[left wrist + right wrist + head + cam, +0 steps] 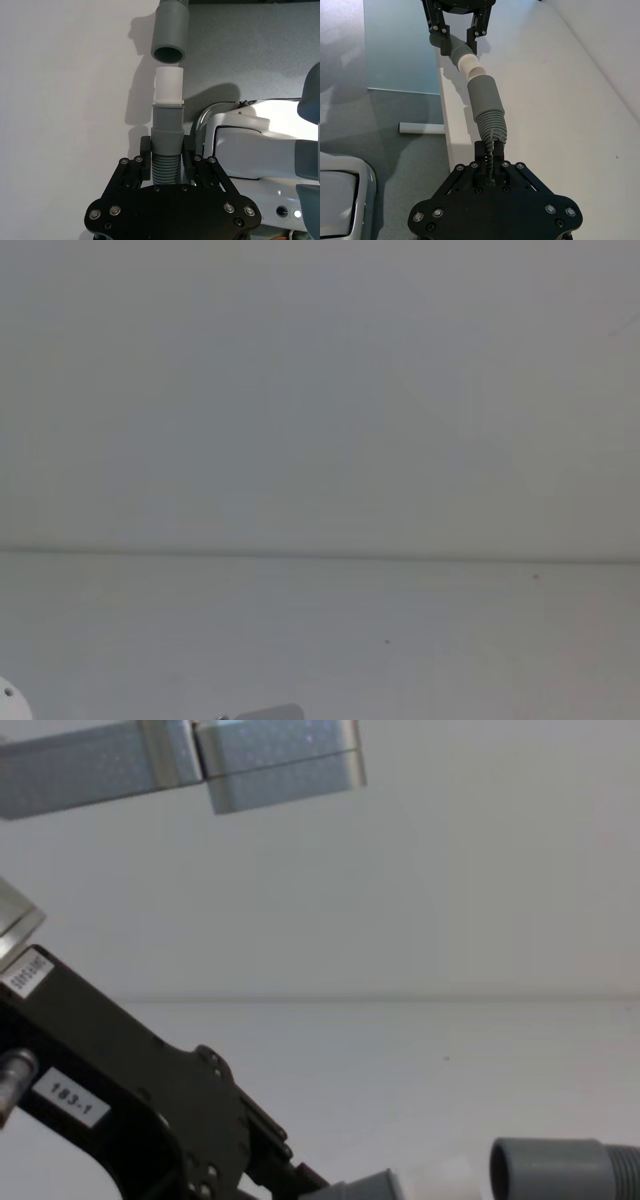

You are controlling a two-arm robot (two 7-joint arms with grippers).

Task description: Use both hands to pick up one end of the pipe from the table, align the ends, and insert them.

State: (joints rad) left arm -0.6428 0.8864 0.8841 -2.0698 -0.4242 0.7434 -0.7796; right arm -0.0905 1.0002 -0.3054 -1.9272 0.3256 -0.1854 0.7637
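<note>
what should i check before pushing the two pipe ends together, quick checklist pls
1. Left gripper clamped on the pipe behind the white tip: ok.
2. Right gripper clamped on the ribbed hose: ok.
3. Open grey cuff faces the tip: ok.
4. Ends apart, nothing between them: ok.
5. Axes in line: roughly; exact centring cannot tell.
6. Both ends lifted off the table: ok.

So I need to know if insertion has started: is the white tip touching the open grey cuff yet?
Apart. The left wrist view shows a clear gap between the white tip and the open grey cuff, roughly lined up.
</note>
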